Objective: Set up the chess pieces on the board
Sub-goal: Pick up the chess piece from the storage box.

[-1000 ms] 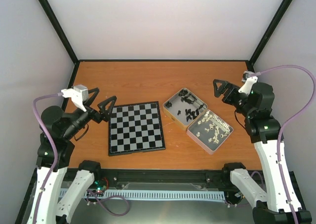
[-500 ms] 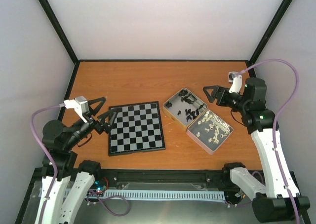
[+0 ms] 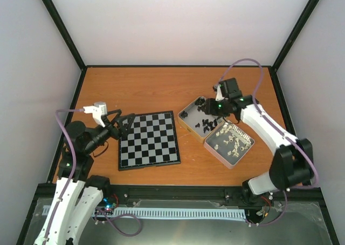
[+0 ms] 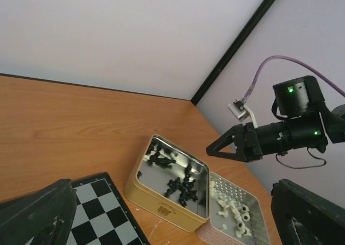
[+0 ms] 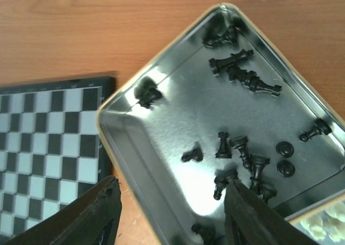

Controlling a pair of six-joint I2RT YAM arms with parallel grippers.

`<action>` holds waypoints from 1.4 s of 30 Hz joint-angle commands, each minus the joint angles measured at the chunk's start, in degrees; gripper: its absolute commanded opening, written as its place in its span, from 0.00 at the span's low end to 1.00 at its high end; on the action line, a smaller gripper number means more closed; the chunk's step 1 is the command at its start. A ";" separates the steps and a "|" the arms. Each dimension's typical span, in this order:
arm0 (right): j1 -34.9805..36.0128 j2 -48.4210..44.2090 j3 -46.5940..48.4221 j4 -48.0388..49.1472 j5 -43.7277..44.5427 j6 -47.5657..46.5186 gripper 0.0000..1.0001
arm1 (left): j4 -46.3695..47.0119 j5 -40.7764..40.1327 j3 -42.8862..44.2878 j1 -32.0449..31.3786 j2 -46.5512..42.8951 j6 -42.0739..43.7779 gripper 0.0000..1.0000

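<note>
The board (image 3: 148, 140) lies flat at centre left, with no piece on the squares I can see. Black chess pieces (image 5: 245, 77) lie scattered in a gold-walled tin (image 3: 181, 114) just right of it. My right gripper (image 5: 172, 212) hovers low over this tin, open, with nothing between its fingers (image 5: 253, 218). A small cluster of pieces (image 5: 242, 158) sits beside the right finger. From above, that gripper (image 3: 206, 111) is over the tin's right edge. My left gripper (image 3: 124, 123) stands open at the board's left edge and holds nothing. It looks across the board (image 4: 102, 212) toward the tin (image 4: 161, 204).
A second, shallow silver tin (image 3: 215, 150) with cream-white pieces (image 3: 230, 140) touches the black pieces' tin on its near right side. Bare wooden table (image 3: 140, 88) stretches behind the board. Black frame posts mark the back corners.
My right arm has swung left from the table's right side and come down over the tin of black pieces. My left gripper has shifted slightly right, toward the board's edge.
</note>
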 commanded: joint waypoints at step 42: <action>7.23 36.13 18.22 -0.87 26.30 12.48 0.48 | 12.72 -2.85 -0.19 -0.24 18.71 6.42 1.00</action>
